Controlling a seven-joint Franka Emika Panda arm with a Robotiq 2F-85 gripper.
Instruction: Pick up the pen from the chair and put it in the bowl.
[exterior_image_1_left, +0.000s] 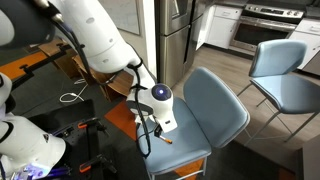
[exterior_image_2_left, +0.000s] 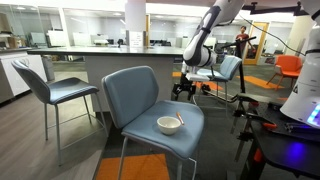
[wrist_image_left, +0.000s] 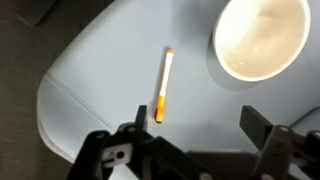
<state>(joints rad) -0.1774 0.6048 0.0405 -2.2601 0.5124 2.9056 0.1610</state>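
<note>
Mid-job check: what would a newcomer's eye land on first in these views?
In the wrist view, the orange-red pen lies flat on the seat of the blue-grey chair, beside the white bowl and not in it. The tool hangs open and empty well above the pen and off to one side.

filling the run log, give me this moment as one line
gripper: open, empty, over blue-grey chair | pen: flat on it, beside white bowl, not touching | pick: not yet done
</note>
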